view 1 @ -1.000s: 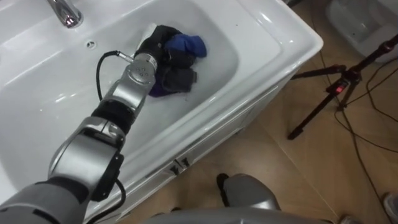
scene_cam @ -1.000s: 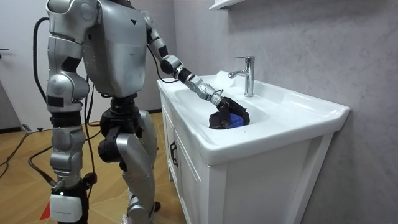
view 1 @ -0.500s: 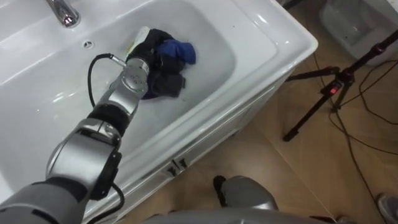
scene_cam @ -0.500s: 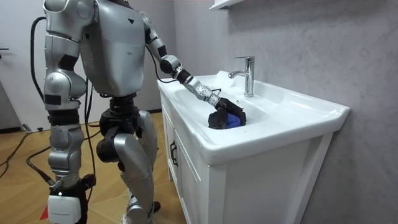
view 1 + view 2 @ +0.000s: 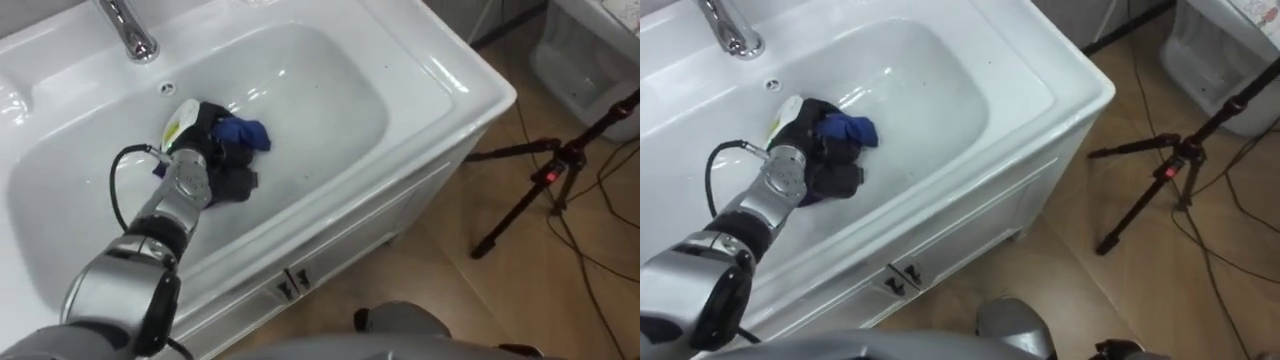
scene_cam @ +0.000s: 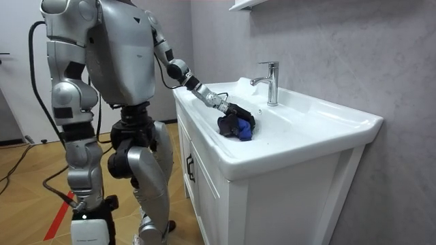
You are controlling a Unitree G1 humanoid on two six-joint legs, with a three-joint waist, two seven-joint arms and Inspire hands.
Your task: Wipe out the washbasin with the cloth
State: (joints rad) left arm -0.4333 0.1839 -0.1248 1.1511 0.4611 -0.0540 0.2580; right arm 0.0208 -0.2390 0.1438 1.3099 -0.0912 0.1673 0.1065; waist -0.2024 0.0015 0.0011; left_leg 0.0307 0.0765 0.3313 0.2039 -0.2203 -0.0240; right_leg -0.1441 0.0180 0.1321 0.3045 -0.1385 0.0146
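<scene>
The white basin (image 5: 330, 95) is set in a white vanity, and I stand at its front. My left arm reaches in from the lower left. My dark left hand (image 5: 212, 152) lies in the bowl with its fingers curled round a bunched blue and dark cloth (image 5: 247, 133), pressing it on the basin's bottom below the tap. The room view has the same hand (image 6: 230, 121) and cloth (image 6: 242, 131) near the bowl's front wall. My right arm (image 6: 66, 95) hangs at my side at the room view's left.
A chrome tap (image 5: 130, 30) stands at the basin's back rim, with an overflow hole (image 5: 167, 88) under it. Cabinet door handles (image 5: 292, 282) sit below the front edge. A black tripod (image 5: 545, 180) and cables stand on the wooden floor to the right.
My left hand has dragged the cloth across the basin's bottom towards my left, closer to the tap. In the room view my body has leaned to that view's left.
</scene>
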